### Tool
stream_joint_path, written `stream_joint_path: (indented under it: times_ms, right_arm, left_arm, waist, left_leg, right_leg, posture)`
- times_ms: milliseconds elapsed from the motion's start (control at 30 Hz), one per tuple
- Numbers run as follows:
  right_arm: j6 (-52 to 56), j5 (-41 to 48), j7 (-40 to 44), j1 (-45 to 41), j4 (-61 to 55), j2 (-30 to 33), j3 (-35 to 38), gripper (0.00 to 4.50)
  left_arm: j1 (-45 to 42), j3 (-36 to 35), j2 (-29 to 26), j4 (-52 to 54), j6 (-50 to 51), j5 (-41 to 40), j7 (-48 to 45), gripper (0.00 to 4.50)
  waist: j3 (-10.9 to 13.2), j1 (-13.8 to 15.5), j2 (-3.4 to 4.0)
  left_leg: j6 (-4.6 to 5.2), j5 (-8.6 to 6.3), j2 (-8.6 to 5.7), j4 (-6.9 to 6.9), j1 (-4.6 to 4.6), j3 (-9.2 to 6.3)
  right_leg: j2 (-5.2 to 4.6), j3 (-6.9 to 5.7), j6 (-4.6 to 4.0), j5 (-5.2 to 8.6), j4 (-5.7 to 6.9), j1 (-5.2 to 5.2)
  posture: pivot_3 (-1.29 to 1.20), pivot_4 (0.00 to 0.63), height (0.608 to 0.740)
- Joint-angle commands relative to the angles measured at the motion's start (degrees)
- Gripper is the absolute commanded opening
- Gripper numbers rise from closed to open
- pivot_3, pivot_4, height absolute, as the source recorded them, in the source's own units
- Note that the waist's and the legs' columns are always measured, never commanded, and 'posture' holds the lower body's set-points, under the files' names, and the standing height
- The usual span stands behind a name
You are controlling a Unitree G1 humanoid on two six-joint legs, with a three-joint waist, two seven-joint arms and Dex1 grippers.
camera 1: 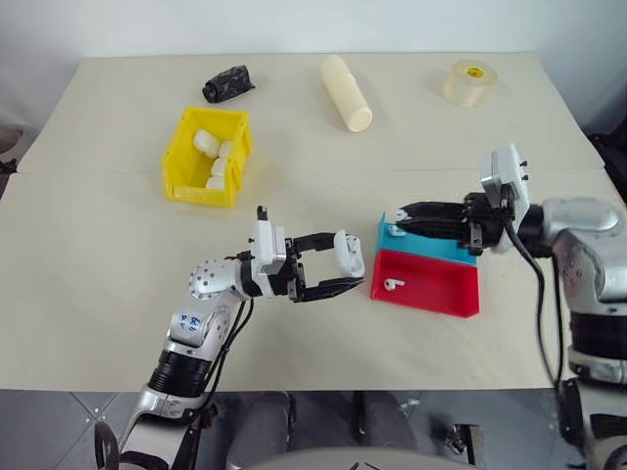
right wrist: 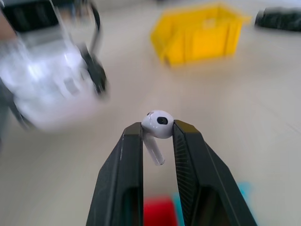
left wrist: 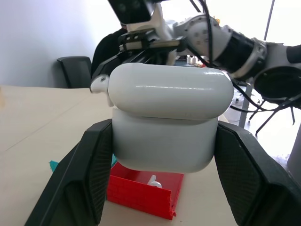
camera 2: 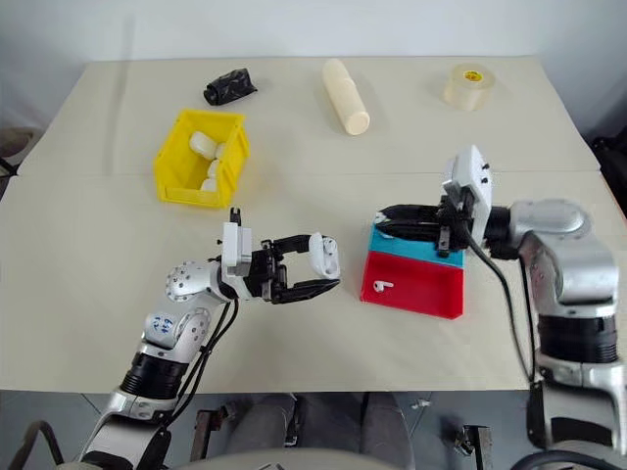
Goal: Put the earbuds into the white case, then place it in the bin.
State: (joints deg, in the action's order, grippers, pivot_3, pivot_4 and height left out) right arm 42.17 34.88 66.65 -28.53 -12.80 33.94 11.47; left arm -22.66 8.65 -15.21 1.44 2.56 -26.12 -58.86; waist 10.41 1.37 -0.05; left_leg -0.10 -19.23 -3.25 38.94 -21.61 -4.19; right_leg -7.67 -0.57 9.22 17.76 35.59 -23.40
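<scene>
Glossy white plastic sits clamped in the left gripper (camera 1: 338,269): the white case (camera 1: 350,254), held by its sides between the two black fingers above the bare tabletop, just left of the red tray (camera 1: 431,284). In the left wrist view the case (left wrist: 171,120) stands between the pads with its lid swung open.

The right gripper (camera 1: 400,223) reaches in from the right, level, and pinches one earbud (right wrist: 158,126) at its fingertips; the right wrist view shows the fingers drawn narrow on the bud's rounded head with the short stem hanging down between them. From the head camera that earbud (camera 1: 396,231) hangs over the far left corner of the blue tray (camera 1: 423,243). The two grippers point toward each other with a clear gap between them.

The second earbud (camera 1: 394,285) lies in the red tray, near its left end. The red tray lies just in front of the blue tray, touching it.

The bin (camera 1: 208,157), bright yellow, stands well apart to the far left on the table (camera 1: 118,235) and holds a few pale objects. Behind it lies a crumpled black thing (camera 1: 227,83); a cream cylinder (camera 1: 347,93) and a roll of tape (camera 1: 469,82) lie along the far edge
</scene>
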Motion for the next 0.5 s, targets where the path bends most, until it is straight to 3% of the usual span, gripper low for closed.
stream_joint_path:
  times_ms: [33,200,500]
  right_arm:
    - [7.68,13.14,-10.67,3.38,-10.12,-5.86,4.21,0.51]
    - [7.08,17.16,-16.37,8.02,-14.62,-9.02,3.13,0.51]
    - [3.61,18.60,-19.20,12.70,-15.92,-9.70,0.24,0.51]
  left_arm:
    - [-1.60,-0.57,0.64,0.20,-0.03,0.00,0.66,2.81]
    - [-2.43,-0.57,0.73,0.18,0.99,0.23,1.31,2.81]
    - [-3.15,-1.34,1.58,1.04,2.76,-0.47,3.49,2.81]
  waist:
    - [0.00,0.00,0.00]
    - [0.00,0.00,0.00]
    - [0.00,-0.05,0.00]
  left_leg:
    - [-0.01,0.00,0.01,-0.01,0.00,-0.01]
    - [0.00,-0.01,-0.05,-0.02,0.00,-0.01]
    - [0.01,-0.01,-0.04,-0.05,0.00,0.00]
  right_leg:
    - [0.01,0.00,0.00,0.00,0.02,-0.01]
    - [-0.01,0.03,0.00,0.00,0.01,-0.01]
    - [0.04,0.04,0.00,0.00,0.02,-0.03]
  posture:
    - [0.00,0.150,0.740]
    - [0.00,0.150,0.740]
    - [0.00,0.150,0.740]
